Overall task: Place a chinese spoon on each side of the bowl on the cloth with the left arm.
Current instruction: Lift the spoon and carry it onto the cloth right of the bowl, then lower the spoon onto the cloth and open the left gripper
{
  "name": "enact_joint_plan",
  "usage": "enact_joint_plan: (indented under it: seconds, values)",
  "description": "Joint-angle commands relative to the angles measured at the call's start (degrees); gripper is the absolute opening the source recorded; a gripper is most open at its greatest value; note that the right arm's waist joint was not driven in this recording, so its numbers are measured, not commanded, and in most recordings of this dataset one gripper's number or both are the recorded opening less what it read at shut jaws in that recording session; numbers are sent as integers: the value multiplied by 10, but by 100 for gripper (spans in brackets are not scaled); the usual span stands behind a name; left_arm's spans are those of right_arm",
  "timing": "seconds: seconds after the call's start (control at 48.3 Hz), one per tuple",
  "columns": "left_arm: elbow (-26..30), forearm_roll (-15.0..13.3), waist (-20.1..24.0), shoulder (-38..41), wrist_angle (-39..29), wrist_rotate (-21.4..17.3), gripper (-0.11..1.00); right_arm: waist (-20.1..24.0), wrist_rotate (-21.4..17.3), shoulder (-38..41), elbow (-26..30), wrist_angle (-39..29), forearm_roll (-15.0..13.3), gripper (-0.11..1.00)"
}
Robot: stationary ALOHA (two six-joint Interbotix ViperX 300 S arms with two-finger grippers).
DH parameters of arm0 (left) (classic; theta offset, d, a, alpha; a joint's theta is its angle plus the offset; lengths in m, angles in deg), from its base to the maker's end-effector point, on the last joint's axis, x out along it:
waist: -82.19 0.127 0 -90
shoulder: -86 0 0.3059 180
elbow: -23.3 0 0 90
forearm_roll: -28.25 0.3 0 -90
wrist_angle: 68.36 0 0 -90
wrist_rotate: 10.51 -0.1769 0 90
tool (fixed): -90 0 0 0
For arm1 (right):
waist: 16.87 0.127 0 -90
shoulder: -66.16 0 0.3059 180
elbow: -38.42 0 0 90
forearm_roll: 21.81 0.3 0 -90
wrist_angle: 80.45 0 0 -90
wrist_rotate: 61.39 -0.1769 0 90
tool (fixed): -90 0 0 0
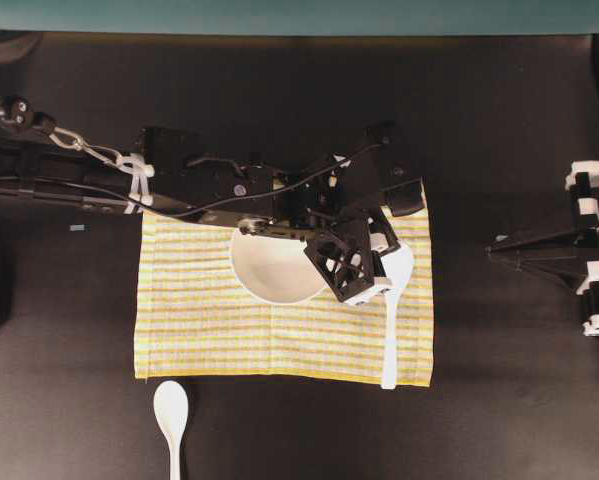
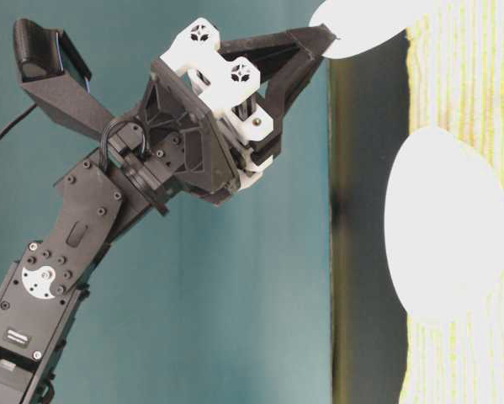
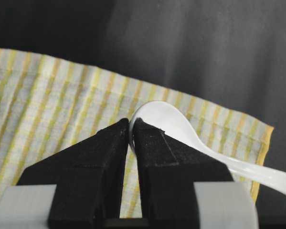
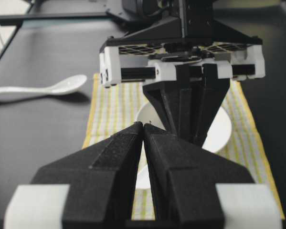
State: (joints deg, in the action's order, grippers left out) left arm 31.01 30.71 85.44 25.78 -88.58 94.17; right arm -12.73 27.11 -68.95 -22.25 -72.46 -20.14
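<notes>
Holding the first spoon (image 1: 393, 300) by the rim of its scoop, the left gripper (image 1: 364, 265) hangs over the cloth (image 1: 199, 320) just right of the bowl (image 1: 269, 268); its fingers (image 3: 154, 152) are clamped on the spoon. By the overhead view the handle tip reaches the cloth's near hem. Judged step: setting down spoon one. Next: lower, release, then fetch the second spoon (image 1: 171, 410) from the worktop (image 1: 499, 420) near the cloth's left corner. Right gripper (image 4: 143, 138) fingers are together, parked well clear.
</notes>
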Motion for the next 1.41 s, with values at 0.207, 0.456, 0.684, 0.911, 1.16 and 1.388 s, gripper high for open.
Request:
enact_joint_plan:
  seconds: [0.207,0.456,0.684,0.911,1.16,1.388]
  values:
    - [3,2,3,6,25,-15,5,0,-3,4,3,6,1,10]
    - [1,2,12,25,25,-18,5,1,-4,4,3,12,1,10]
    - [1,2,19,53,42,-29,6,1,-3,6,2,12,2,10]
    - [-10,2,19,58,54,-33,28,0,-3,5,1,12,1,10]
    - [-25,2,11,49,77,-29,86,0,-3,6,-1,15,1,10]
    - [-58,2,-31,-31,76,-31,82,1,-3,6,-1,15,2,10]
